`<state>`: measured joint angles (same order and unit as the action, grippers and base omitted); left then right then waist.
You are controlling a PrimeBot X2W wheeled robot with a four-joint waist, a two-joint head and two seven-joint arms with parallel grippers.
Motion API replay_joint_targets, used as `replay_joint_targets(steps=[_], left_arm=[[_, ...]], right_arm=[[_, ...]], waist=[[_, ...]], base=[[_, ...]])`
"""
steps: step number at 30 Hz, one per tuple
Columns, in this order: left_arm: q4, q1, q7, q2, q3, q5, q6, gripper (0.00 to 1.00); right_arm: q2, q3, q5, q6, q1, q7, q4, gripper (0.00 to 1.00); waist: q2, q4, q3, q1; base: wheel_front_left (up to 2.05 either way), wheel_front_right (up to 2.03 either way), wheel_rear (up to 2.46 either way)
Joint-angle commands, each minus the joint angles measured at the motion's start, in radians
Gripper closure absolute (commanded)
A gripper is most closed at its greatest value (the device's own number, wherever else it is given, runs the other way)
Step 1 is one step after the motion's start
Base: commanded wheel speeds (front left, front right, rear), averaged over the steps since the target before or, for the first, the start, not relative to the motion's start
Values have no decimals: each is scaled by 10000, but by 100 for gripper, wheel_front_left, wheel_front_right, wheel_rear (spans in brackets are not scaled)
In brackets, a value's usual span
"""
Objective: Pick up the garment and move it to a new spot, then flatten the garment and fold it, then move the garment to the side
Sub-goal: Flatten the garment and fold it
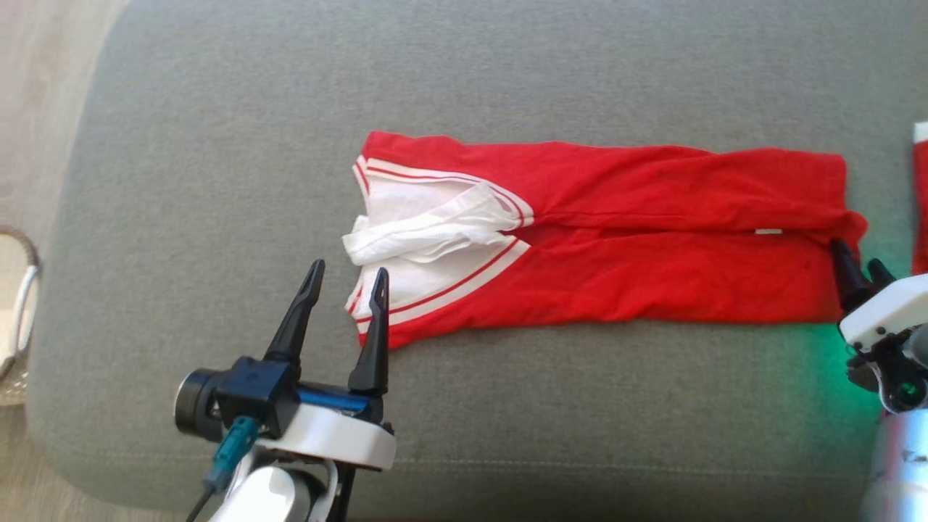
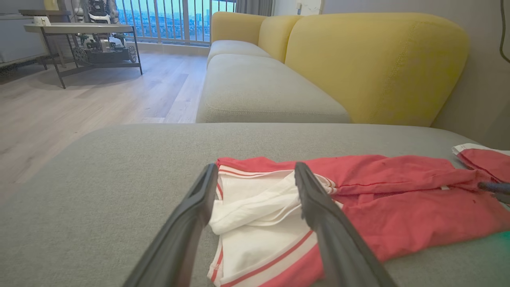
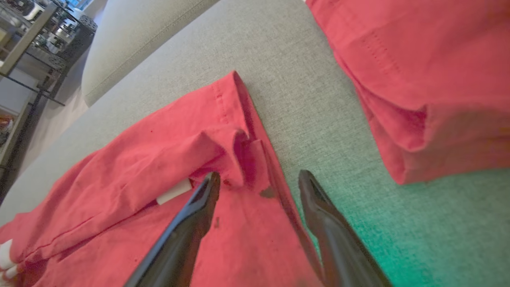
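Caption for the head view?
Both open, left gripper and right gripper at opposite ends of a long red cloth garment on a grey fabric cushion.

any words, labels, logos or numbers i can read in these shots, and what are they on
No text can be read here.
White tag on the red garment: looks blank, too small to tell.
Dark marking on the right forearm: too blurred to read.
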<state>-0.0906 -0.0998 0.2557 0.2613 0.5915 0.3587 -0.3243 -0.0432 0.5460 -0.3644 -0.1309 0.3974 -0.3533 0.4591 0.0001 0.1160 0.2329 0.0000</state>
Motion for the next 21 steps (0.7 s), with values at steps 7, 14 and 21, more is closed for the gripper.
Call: replay_joint_targets(steps=[7,14,21], left_arm=[[-62,-31,60,-386,-906,-597,571,0],[124,163,60,-918,-1313,-921,1117,0],[128,276,60,-1286,-1855,-1061,1475,0]], right_arm=[[-71,930,1534,2,1227,441,1250,0],[-71,1038,2104,2,1587,-61,2400,0],[-71,607,2048,2,1209,-872,2385,52]], waist=[[-1,336,22,0],[-1,424,7,0],[-1,299,73,0]], base=[[0,0,0],[0,0,0],[0,0,0]])
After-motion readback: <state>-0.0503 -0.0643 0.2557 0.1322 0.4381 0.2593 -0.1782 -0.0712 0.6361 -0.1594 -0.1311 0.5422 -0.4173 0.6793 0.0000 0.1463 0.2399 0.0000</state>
